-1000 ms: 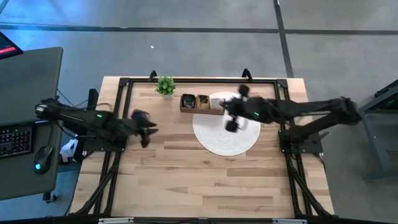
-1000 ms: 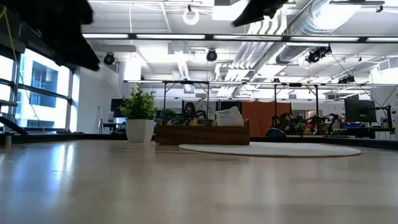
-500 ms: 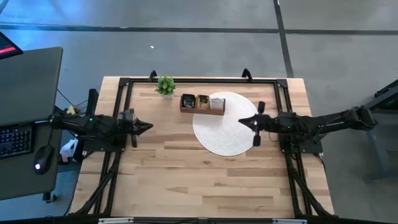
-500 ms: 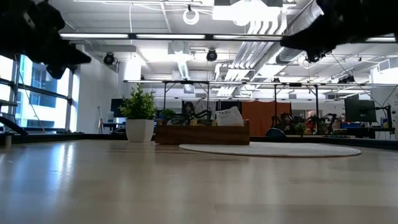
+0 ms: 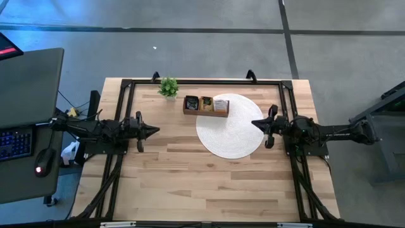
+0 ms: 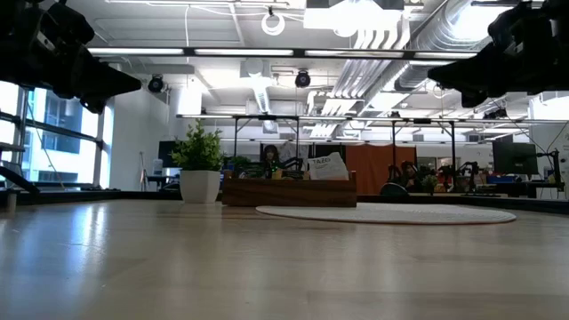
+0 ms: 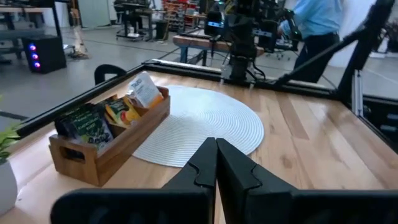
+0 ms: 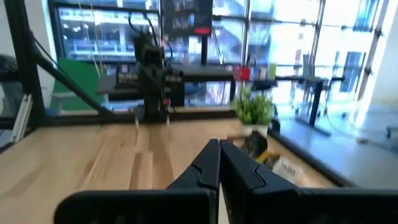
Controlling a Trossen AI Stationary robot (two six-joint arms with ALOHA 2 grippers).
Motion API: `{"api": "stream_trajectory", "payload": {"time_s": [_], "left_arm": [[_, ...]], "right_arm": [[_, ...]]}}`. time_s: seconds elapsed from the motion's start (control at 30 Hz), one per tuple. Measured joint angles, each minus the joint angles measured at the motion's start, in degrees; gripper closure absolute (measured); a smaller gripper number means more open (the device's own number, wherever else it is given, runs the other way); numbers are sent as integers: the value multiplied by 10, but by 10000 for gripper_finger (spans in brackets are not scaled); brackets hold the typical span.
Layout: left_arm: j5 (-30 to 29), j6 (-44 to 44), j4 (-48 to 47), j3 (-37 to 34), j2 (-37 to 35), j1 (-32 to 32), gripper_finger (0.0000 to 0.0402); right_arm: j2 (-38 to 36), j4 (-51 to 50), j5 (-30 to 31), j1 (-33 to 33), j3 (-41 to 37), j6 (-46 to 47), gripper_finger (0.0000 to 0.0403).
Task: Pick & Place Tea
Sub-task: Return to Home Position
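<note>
The tea sachets stand upright in a long wooden tray (image 5: 206, 106) at the table's far middle: black-green ones (image 7: 84, 124), yellow-orange ones (image 7: 121, 112) and a white one (image 7: 144, 90). The tray's right end rests on a round white woven mat (image 5: 229, 130). My left gripper (image 5: 155, 131) is held level above the table near its left edge, shut and empty, pointing right (image 7: 216, 155). My right gripper (image 5: 255, 123) is level over the mat's right rim, shut and empty, pointing left (image 8: 219, 158).
A small potted plant (image 5: 168, 87) stands at the far edge, left of the tray. A black frame (image 5: 202, 82) runs along the table's far edge and sides. Bare wood spreads over the near half of the table (image 5: 209, 183). People show in the room beyond.
My right gripper has drawn back from over the tray's right end toward the table's right edge and now lies level over the mat's rim. My left gripper has settled level near the left edge and has shut. The tray, mat and sachets have stayed put.
</note>
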Motion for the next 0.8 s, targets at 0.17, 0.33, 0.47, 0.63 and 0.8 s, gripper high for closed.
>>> {"api": "stream_trajectory", "payload": {"time_s": [0.17,0.33,0.47,0.63,0.8], "left_arm": [[17,2,-11,1,0,0,400],[17,-2,-4,0,0,0,399],[17,-2,-1,-1,0,0,399],[17,-3,0,-1,0,0,399],[17,-3,0,-1,0,0,399]], "right_arm": [[-9,-30,3,0,0,15,402],[-8,-43,13,0,0,15,392],[-8,-42,13,0,0,15,384],[-8,-42,13,0,-1,15,384],[-8,-42,13,0,-1,15,385]]}}
